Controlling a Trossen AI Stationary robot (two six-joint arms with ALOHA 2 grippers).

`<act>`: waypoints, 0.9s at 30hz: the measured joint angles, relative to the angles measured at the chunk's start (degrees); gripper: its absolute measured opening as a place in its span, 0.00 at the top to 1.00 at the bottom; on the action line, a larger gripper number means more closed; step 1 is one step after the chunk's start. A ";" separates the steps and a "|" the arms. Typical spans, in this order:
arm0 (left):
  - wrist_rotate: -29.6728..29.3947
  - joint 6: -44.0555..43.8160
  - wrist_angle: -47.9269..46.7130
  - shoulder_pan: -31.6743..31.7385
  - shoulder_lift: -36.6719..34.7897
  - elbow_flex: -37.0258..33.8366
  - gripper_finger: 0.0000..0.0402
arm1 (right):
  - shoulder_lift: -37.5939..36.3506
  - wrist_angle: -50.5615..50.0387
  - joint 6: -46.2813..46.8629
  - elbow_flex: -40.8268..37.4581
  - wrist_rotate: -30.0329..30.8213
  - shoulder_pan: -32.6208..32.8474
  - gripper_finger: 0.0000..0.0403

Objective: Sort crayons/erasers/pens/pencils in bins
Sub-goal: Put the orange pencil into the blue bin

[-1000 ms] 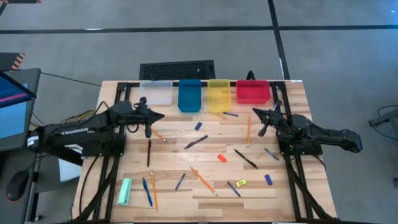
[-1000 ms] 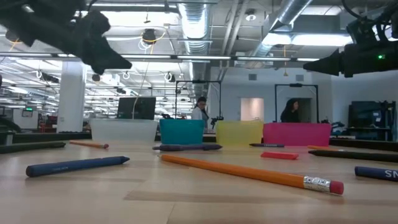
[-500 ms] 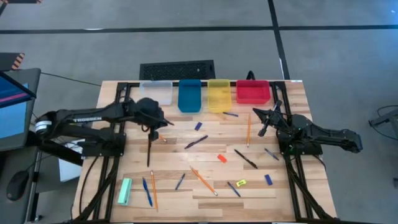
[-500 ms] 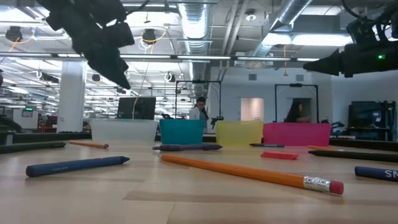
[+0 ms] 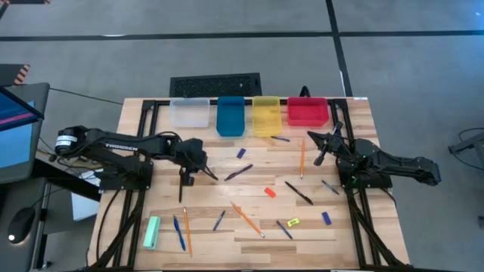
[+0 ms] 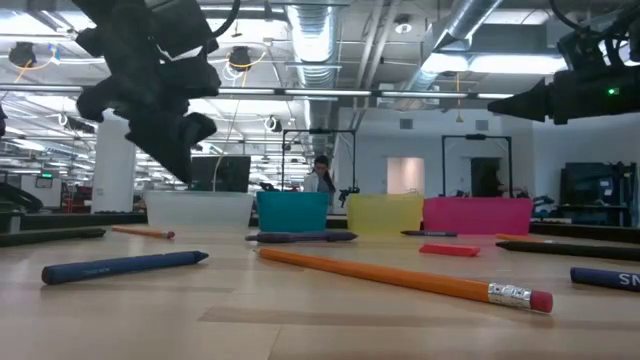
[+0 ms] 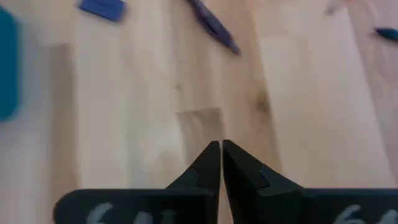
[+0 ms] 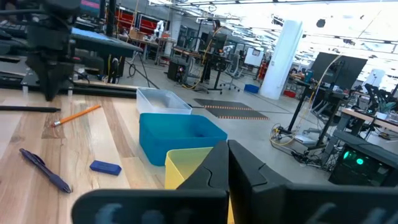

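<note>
A pale green block [image 5: 152, 232] lies near the front left corner of the wooden tabletop [image 5: 355, 128]. Just past the tabletop's far edge, a black ribbed mat [image 5: 215, 84] lies on the grey floor [image 5: 227, 45], which is crossed by dark lines. Off the left edge stands a monitor [image 5: 15, 125] with a blue and pink screen. In the low view, 2 people stand in the room beyond the far edge, under silver ceiling ducts [image 6: 312, 30] and rows of lights, near a white pillar [image 6: 113, 160] on the left and a lit doorway [image 6: 405, 174] farther right.
</note>
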 joint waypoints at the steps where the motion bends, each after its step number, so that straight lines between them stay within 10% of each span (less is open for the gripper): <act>1: 0.29 -0.03 -0.31 -0.50 0.56 0.02 0.95 | 0.02 0.00 0.00 -0.01 0.00 0.02 0.96; 13: -5.57 1.81 -1.77 -4.79 6.47 0.02 0.67 | 0.02 0.00 -0.02 -0.01 0.00 0.01 0.96; 27: -11.73 7.82 -10.99 -2.52 14.84 6.31 0.65 | 0.02 0.00 0.00 0.01 0.00 0.01 0.96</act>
